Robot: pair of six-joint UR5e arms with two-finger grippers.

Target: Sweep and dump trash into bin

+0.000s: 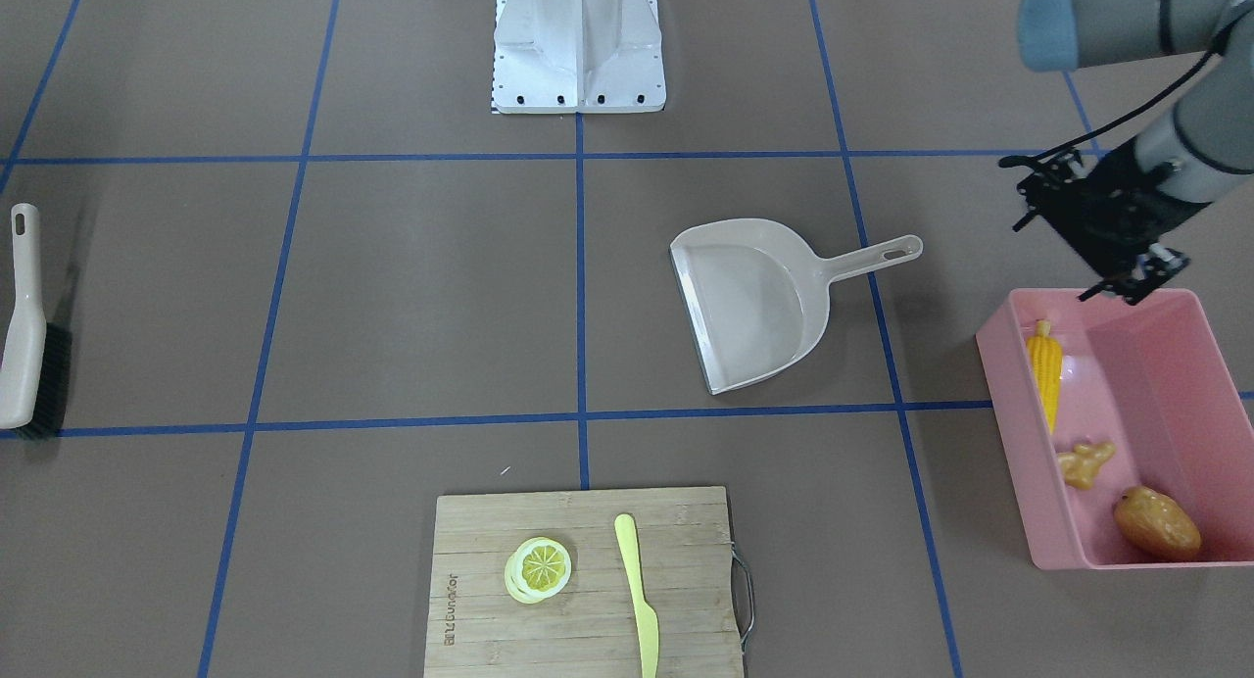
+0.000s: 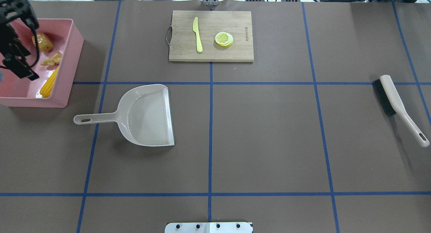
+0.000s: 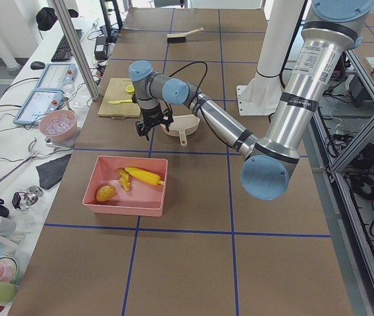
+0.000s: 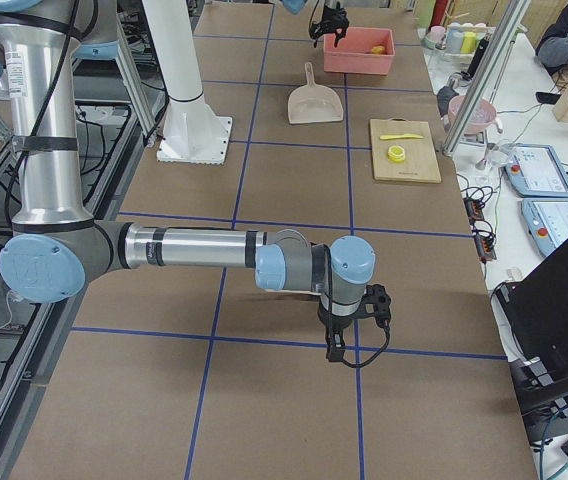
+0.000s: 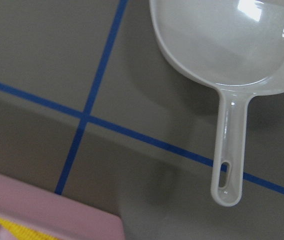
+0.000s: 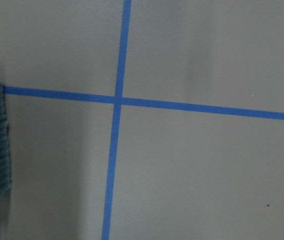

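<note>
Dump looks done: corn cob (image 1: 1044,369), ginger root (image 1: 1085,462), potato (image 1: 1156,523) lie inside pink bin (image 1: 1156,384); dustpan (image 1: 754,306) empty on counter (image 1: 441,296); left tool (image 1: 1132,281) above bin's rim, seemingly spread, holding nothing; right tool (image 4: 336,348) open, empty; next, only withdrawal.

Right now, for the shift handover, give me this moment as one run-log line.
in bin: corn, ginger, potato | dustpan: empty, on table | brush: on table | left claw: empty, near bin

Bright, even light; soft shadows
</note>
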